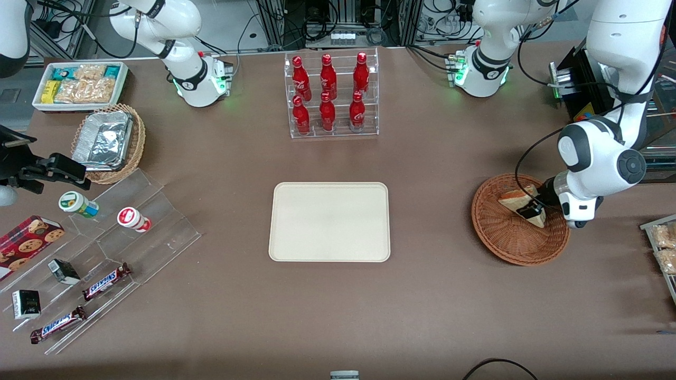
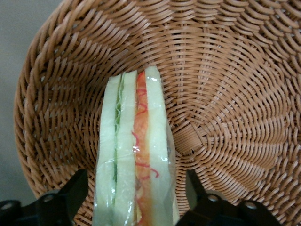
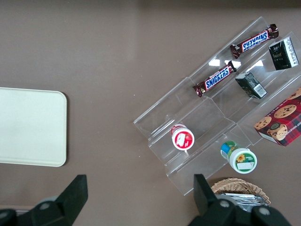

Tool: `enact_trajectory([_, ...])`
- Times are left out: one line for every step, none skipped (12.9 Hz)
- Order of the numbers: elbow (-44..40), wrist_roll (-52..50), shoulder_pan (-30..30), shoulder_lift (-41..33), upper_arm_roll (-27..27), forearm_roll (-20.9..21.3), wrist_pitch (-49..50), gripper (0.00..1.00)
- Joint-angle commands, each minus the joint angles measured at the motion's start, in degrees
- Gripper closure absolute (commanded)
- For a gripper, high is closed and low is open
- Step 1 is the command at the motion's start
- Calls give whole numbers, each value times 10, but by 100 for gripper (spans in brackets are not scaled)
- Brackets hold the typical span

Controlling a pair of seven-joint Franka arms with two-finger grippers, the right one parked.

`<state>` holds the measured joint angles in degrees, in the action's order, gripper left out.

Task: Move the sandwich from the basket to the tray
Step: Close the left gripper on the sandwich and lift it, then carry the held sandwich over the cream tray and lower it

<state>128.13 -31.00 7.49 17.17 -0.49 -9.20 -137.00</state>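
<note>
Wrist view: hand (image 2: 134, 207) straddles sandwich (image 2: 134, 160) in basket (image 2: 225, 94), grip unclear.

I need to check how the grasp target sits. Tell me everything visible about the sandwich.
The sandwich is a wedge of white bread with a red filling layer and a pale green one, wrapped in clear film. It stands on edge inside the woven basket, layers facing the wrist camera. The gripper is over the basket, around the sandwich, one finger on each side, apparently not yet pressing it.
</note>
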Motion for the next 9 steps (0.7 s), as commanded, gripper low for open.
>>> enact_trajectory([-3,-1,1,-10,-4,-4,13,59])
enact_trajectory([-9,-1,0,-21,-4,-3,41,64])
enact_trajectory([-22,-6,-2,-38,-4,-3,74,67])
enact_trajectory([-37,-7,-5,-56,-6,1,115,69])
enact_trajectory([-50,-6,-17,-73,-7,4,145,69])
enact_trajectory([-60,-6,-45,-85,-8,6,157,69])
enact_trajectory([-76,-7,-80,-86,-8,6,160,69])
enact_trajectory([-88,-12,-114,-83,-7,6,160,69])
enact_trajectory([-97,-29,-146,-80,-7,6,160,69])
